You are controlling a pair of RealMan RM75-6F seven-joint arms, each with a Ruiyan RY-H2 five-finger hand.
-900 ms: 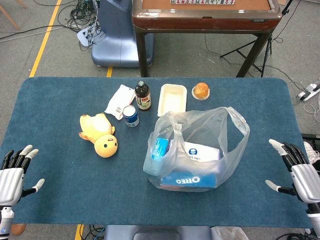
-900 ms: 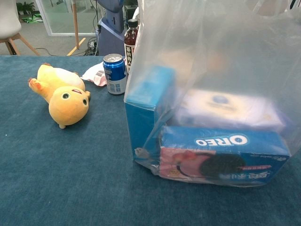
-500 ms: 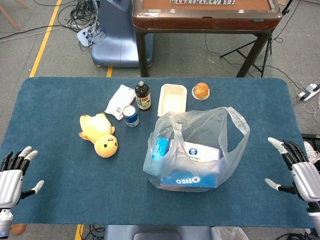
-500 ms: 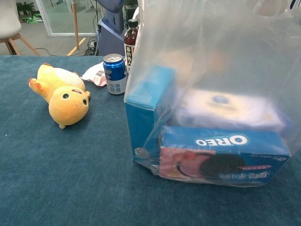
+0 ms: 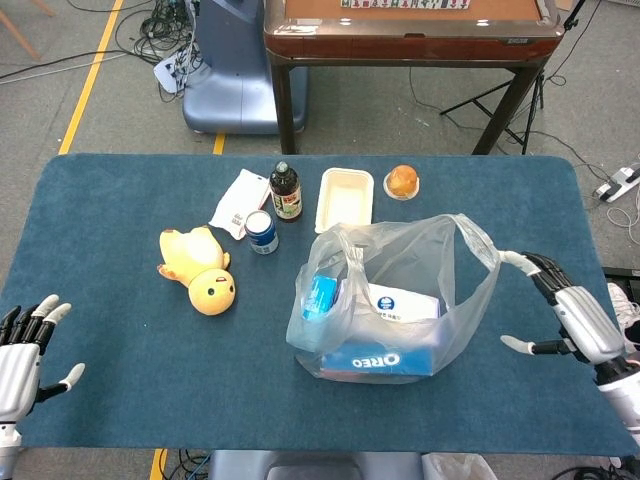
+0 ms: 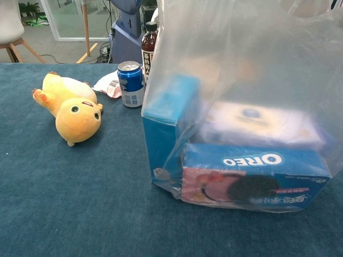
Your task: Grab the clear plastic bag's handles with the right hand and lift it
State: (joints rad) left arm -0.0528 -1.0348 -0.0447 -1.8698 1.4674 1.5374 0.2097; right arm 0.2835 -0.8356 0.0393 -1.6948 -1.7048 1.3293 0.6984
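Blue felt-like cloth covers the table (image 5: 120, 400), w/ grey floor, cables and a wooden table behind it. Since approx. half a second ago the right hand (image 5: 568, 315) has moved in from the table's right edge toward the clear plastic bag (image 5: 400, 300); its fingers are spread and hold nothing, and their tips are now near the bag's right handle (image 5: 478, 240), not yet touching. I judge this as the start of the reach, so the grab and lift are both not done. The left hand (image 5: 20, 350) sits at the near left corner, fingers also apart and empty, a bit lower in the picture than before.

The bag stands at the table centre-right, thin, crinkled and see-through, handles up and floppy. Inside are stiff cardboard boxes, incl. an Oreo box (image 6: 254, 176) lying flat at the front. Beside it, well apart: a soft yellow plush toy (image 5: 198, 270), a metal can (image 5: 261, 232), a dark bottle (image 5: 285, 192), a white tray (image 5: 345, 200).
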